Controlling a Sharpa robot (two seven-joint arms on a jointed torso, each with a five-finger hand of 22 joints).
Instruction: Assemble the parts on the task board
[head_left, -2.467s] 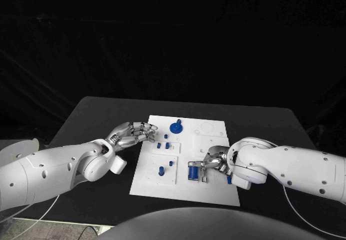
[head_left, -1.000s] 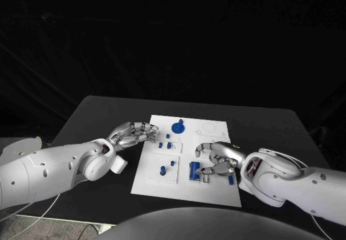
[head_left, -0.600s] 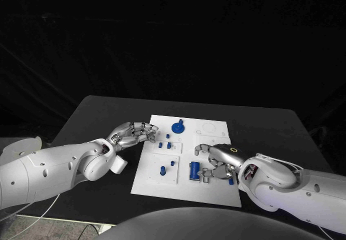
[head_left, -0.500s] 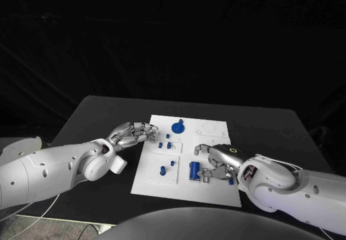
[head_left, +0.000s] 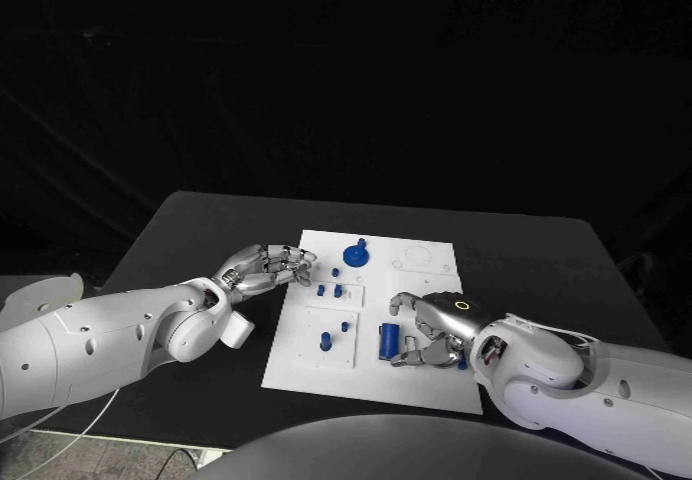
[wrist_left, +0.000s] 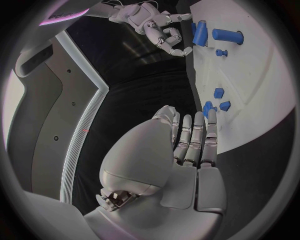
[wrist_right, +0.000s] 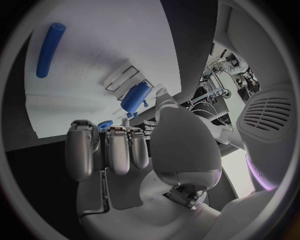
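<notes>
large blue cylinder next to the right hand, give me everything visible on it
The large blue cylinder is a plain, solid blue, plastic-looking round bar, the largest blue part on the task board. It lies on its side in a raised white holder near the board's near edge, its long axis running near to far. The right hand is right beside it, fingers curled close; actual contact cannot be confirmed. In the right wrist view it shows at.

Dim, dark surroundings; the white task board (head_left: 375, 330) glows bright; wrist views bend strongly at their rims
</notes>
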